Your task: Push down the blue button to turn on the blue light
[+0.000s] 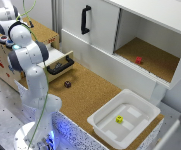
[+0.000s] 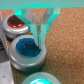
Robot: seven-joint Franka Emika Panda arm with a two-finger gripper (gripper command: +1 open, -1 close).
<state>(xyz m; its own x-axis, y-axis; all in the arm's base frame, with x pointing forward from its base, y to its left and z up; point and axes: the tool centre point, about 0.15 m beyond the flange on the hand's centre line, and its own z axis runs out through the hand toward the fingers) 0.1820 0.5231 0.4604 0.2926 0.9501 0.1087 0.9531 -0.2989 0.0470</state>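
The gripper (image 2: 39,31), fingers nearly closed and gripping nothing, is hovering right over the blue button (image 2: 27,49) beside the red button (image 2: 15,22), with the press seemingly not yet finished

We see the green button (image 2: 40,79) cut off by the wrist picture's edge, and the gripper (image 1: 9,41) hidden behind the arm.

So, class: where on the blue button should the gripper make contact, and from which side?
Contact the blue button on the flat blue cap, inside its silver rim, coming straight down from above. The cap faces upward and sits low in its housing, leaving no sides to pinch. The gripper hangs directly over it; avoid the neighbouring red button.
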